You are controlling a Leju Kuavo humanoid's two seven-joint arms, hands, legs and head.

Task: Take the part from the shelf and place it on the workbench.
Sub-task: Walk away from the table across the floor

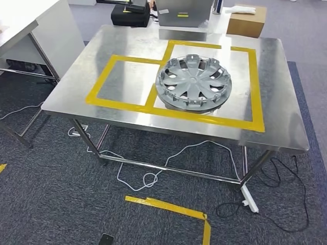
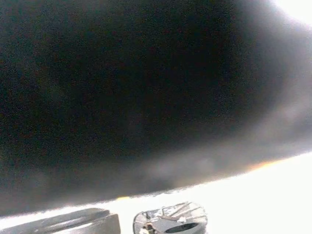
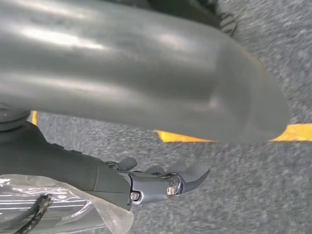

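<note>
Wheel cover lying flat on the steel workbench, inside the right-hand taped frame.

Reading from left to right, you see the bare taped frame (image 1: 127, 81), then the wheel cover (image 1: 193, 82) resting on the workbench (image 1: 270, 92), its rim overlapping the tape between the frames. Judge it light, thin moulded plastic: stiff enough to carry, springy at the spokes, smooth and likely slippery. Take hold at the outer rim, not a spoke. The left hand's state you cannot tell. The right hand (image 3: 165, 180) hangs over carpet, fingers loosely extended, holding nothing.
</note>
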